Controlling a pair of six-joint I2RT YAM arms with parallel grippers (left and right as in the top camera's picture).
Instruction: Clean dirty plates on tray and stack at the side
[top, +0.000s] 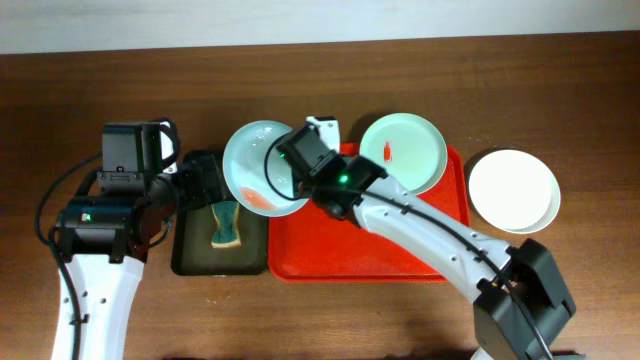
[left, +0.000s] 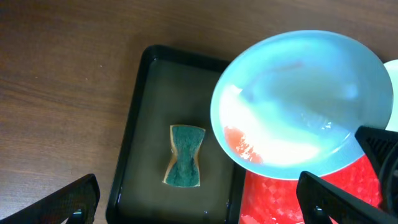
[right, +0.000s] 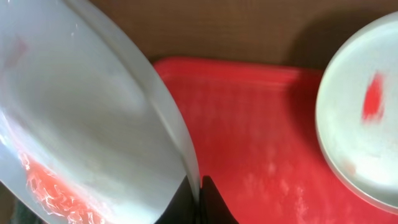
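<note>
Pinched tight on the rim of a mint-blue plate (left: 298, 106), the right gripper (right: 199, 196) held it tilted in the air over the seam between the dark tray (left: 134, 124) and the left edge of the red tray (top: 350, 250). The left gripper (left: 198, 186) hung with its jaws wide apart and empty above the dark tray, where a green sponge (left: 185, 155) lay flat. A red smear (left: 242, 146) sat on the low part of the held plate.

To my eye the next job was bringing the held plate to the open left gripper. After that the right arm would do best to drop straight down, close across the sponge's narrow waist, then wipe along the smear with light pressure, since a rim pinch could let the plate twist.

A second mint plate (top: 402, 152), also smeared, waited at the tray's far right corner. A white plate (top: 514, 190) lay on the table (top: 100, 60), right of the tray.
</note>
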